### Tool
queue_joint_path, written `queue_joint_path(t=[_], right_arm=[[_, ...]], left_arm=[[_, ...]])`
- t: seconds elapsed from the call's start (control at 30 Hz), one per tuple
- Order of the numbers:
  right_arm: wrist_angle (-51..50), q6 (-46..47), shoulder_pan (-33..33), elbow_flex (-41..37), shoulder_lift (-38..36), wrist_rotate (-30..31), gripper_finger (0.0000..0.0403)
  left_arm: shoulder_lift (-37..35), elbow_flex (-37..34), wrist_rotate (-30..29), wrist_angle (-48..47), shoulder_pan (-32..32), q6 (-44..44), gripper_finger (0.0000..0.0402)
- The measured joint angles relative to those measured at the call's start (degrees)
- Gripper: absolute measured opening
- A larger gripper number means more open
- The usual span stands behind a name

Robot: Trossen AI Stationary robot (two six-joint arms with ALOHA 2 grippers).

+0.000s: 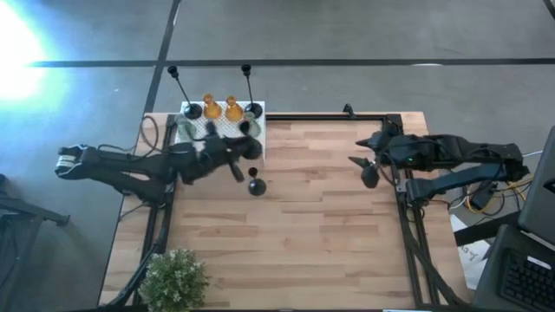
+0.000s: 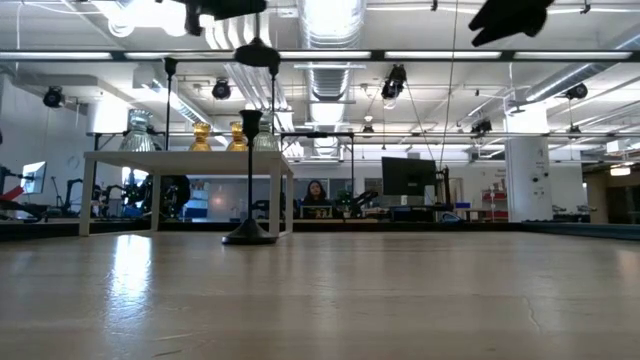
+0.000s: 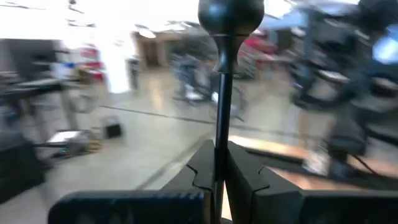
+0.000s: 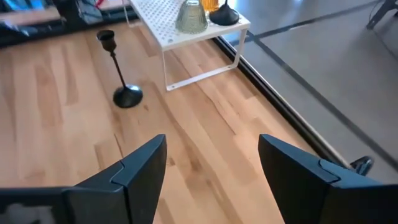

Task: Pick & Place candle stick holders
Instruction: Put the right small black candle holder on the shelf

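Observation:
My left gripper (image 1: 232,156) hovers by the white perforated stand (image 1: 198,137) at the table's far left, shut on a black candle stick holder (image 3: 222,93). Another black holder (image 1: 257,185) stands upright on its round base (image 4: 127,97) on the wood in front of the stand. On the stand are two amber holders (image 1: 211,106) (image 1: 233,109), black ones (image 1: 191,110) (image 1: 252,110) and two pale green ones (image 4: 190,17). My right gripper (image 4: 211,149) is open and holds nothing, high over the table's right part (image 1: 366,166). My left gripper pinches the holder's thin stem (image 3: 219,146) between its two fingers (image 3: 202,168). The stem runs on past the fingertips to the holder's round end (image 3: 230,15). The holder is lifted clear of the table and the stand (image 2: 257,52).
A green potted plant (image 1: 173,279) sits at the near left corner. Bare wood (image 1: 312,234) lies between the two arms. Two thin black holders (image 1: 182,87) (image 1: 249,85) rise from the stand. A person (image 2: 316,192) sits far off in the room beyond the table.

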Motion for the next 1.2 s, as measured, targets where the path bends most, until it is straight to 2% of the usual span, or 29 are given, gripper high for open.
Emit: queue_joint_path(t=[0.07, 0.2, 0.27, 0.37, 0.63, 0.77, 0.93, 1.07, 1.2], right_arm=[[2.0, 1.2, 0.0, -3.5, -3.5, -0.1, 0.0244], [5.2, 2.3, 0.0, -9.3, -9.4, -0.3, 0.0238], [7.1, 2.2, 0.0, -11.7, -11.3, -0.3, 0.0237], [10.4, 1.8, 0.0, -14.3, -13.5, -0.3, 0.024], [12.6, 0.5, 0.0, -16.1, -14.4, -0.3, 0.0251], [13.0, 0.2, 0.0, -16.1, -14.4, -0.3, 0.0249], [13.2, -0.7, 0.0, -16.1, -14.3, -0.3, 0.0241], [13.2, -0.8, 0.0, -16.1, -14.3, -0.4, 0.0236], [13.2, -1.0, 0.0, -16.1, -14.3, -0.4, 0.0236]], left_arm=[[-2.6, -3.3, -5.6, 3.6, 0.0, 0.9, 0.0017], [-5.6, -8.8, -20.8, 8.2, 0.5, 2.9, 0.0017], [-5.9, -11.2, -23.5, 11.0, 1.6, 3.1, 0.0017], [-5.8, -13.7, -22.8, 15.0, 4.3, 2.9, 0.0017], [-4.6, -15.5, -19.9, 15.0, 11.9, -0.3, 0.0017], [-3.6, -15.5, -15.3, 14.1, 15.0, -3.2, 0.0017], [-2.4, -15.6, -14.2, 9.3, 18.9, -8.3, 0.0017], [-1.1, -15.6, -9.3, 9.0, 21.5, -10.9, 0.0017], [1.0, -15.7, -8.2, 9.3, 22.9, -11.0, 0.0017]])
